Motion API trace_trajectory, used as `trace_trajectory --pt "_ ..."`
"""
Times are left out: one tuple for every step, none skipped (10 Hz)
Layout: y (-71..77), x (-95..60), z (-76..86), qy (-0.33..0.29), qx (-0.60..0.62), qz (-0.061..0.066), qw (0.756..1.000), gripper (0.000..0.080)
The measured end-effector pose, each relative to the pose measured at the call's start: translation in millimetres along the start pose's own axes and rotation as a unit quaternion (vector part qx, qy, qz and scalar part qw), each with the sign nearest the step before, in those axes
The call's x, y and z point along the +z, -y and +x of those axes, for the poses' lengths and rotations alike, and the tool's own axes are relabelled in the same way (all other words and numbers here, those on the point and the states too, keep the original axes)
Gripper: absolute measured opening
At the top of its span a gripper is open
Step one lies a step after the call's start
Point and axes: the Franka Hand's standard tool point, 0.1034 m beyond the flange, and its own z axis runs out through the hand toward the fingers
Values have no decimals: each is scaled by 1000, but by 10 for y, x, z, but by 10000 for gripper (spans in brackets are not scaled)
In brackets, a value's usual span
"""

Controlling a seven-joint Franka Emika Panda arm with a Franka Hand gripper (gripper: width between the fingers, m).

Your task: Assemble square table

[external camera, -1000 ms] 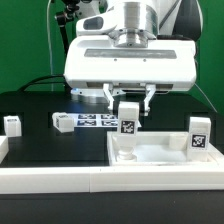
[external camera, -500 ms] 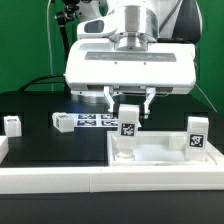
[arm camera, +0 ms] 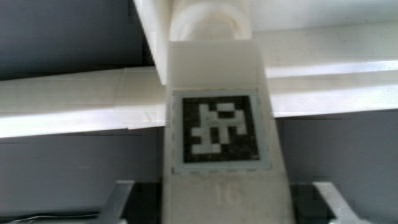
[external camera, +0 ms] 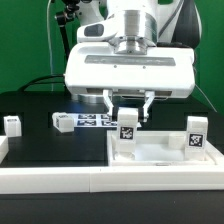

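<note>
a: what is the claw [external camera: 128,104] doing?
b: it's clamped on a leg [external camera: 128,133], a finger on each side. the leg is upright.
a: where is that leg?
b: at the tabletop [external camera: 165,161], at its end on the exterior view's left. i cannot tell if it touches.
a: other legs?
b: a second leg [external camera: 197,138] stands at the tabletop's right end. a third leg [external camera: 62,122] lies just beside the marker board [external camera: 97,121]. a fourth leg [external camera: 12,124] lies far left.
</note>
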Motion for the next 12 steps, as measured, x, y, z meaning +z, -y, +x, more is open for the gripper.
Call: trace_trajectory --pt "-1 1 1 -1 0 0 1000 293" --pt "0 1 1 -2 0 0 1000 293" --pt "4 -1 -2 -4 0 -1 1000 293" --pt "7 -6 -10 -7 3 -2 1000 293" --pt "8 -8 -14 -8 6 -4 1000 293" --pt "9 -7 -13 -8 6 -4 1000 293" --pt "8 -6 -12 -8 6 -4 1000 293" --pt "4 -4 -11 -8 6 -4 1000 293" --pt "5 -2 -5 -4 7 -3 1000 293" --pt "5 7 -4 4 8 -2 1000 296" --pt "8 19 -32 10 8 -1 1000 427" --pt "8 21 -37 11 8 -1 1000 427"
